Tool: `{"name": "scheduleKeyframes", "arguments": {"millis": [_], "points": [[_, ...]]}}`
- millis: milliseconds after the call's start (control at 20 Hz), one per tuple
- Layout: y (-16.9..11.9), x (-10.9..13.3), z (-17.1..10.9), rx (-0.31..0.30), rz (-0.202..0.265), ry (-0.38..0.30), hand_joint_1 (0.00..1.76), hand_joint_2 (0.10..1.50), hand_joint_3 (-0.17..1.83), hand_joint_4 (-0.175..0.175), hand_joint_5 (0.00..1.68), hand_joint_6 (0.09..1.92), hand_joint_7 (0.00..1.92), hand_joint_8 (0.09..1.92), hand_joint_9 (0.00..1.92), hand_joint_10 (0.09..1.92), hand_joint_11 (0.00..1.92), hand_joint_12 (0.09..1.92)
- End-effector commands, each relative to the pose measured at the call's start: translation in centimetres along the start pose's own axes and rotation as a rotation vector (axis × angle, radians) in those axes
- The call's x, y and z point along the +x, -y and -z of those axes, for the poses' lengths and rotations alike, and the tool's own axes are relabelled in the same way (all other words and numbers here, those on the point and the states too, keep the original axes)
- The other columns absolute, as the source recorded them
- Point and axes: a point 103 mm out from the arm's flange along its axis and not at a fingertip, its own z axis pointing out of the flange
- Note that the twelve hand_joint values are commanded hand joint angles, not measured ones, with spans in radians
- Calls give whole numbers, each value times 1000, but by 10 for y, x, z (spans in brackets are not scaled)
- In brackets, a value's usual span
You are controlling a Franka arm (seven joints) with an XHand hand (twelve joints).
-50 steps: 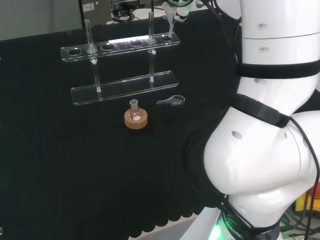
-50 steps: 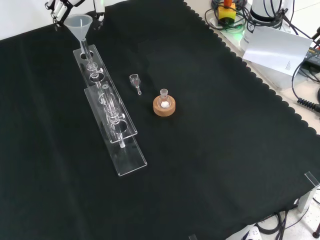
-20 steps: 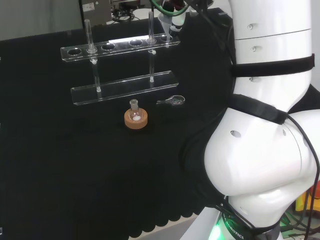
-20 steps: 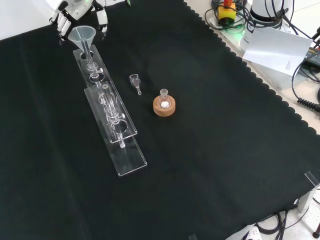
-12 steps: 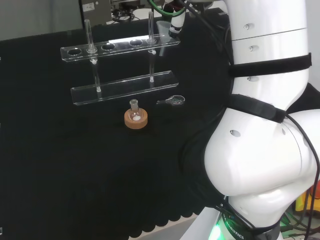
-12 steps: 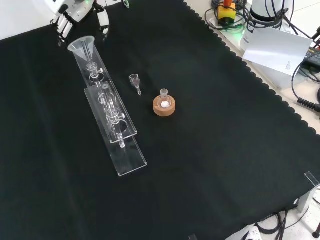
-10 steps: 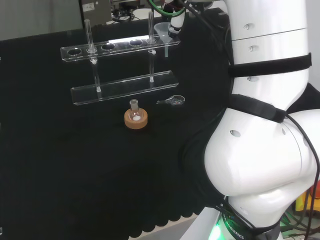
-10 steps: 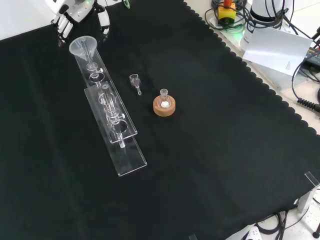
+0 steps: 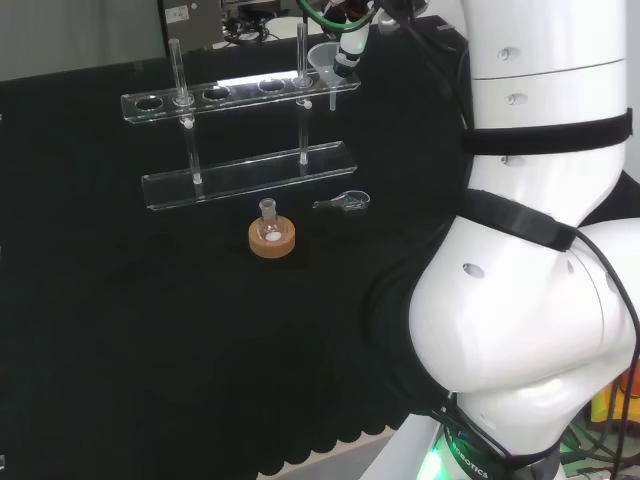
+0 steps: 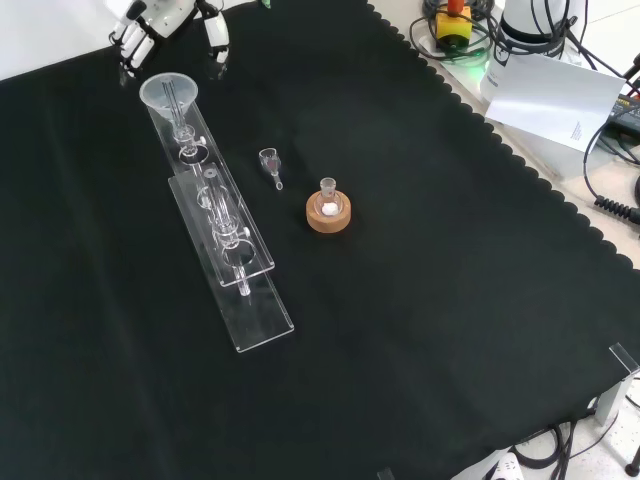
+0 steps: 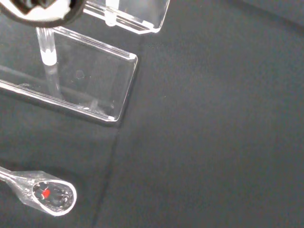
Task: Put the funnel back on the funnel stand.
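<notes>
Looking at the front view, I see the funnel [image 10: 169, 93] in the upper left of the frame, sitting in the end hole of the funnel stand [image 10: 222, 215], with its stem going down through the top plate. The robot hand [image 10: 165, 22] is just above it at the top edge of the frame, apart from the funnel, with its fingers [image 10: 216, 38] spread and relaxed, holding nothing. In the head view the funnel [image 9: 322, 57] is at the right end of the stand's upper plate, top centre of the frame, and a fingertip [image 9: 348, 52] is just beside its rim; I cannot tell if they touch there. Near the centre of the front view a small flask [image 10: 327, 196] stands upright in a cork ring [image 10: 328, 213], and a small clear scoop [image 10: 270, 163] lies between it and the stand, on the black cloth of the counter [image 10: 430, 300]. In the wrist view I see the scoop [image 11: 46, 192] close, with something red inside its bowl, and the corner of the stand's base plate [image 11: 97, 78].
</notes>
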Motion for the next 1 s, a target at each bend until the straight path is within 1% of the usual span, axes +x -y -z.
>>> {"name": "scheduleKeyframes", "arguments": {"millis": [50, 200, 400, 650, 850, 1000], "points": [[45, 3, 16, -62, -34, -14, 695, 581, 572, -40, 124, 87, 10, 675, 299, 719, 154, 1405], [71, 9, 21, -102, -45, -31, 692, 583, 568, -40, 124, 87, 10, 675, 296, 722, 154, 1406], [107, 22, 19, -148, -59, -49, 682, 588, 565, -39, 139, 87, 35, 685, 301, 727, 158, 1408], [144, 40, 14, -174, -78, -60, 680, 593, 560, -39, 156, 87, 59, 690, 319, 734, 171, 1409], [177, 57, 8, -202, -83, -81, 677, 601, 558, -40, 162, 87, 70, 690, 329, 735, 178, 1406], [193, 66, 5, -216, -83, -89, 675, 607, 557, -40, 167, 87, 82, 692, 340, 736, 186, 1405]]}}
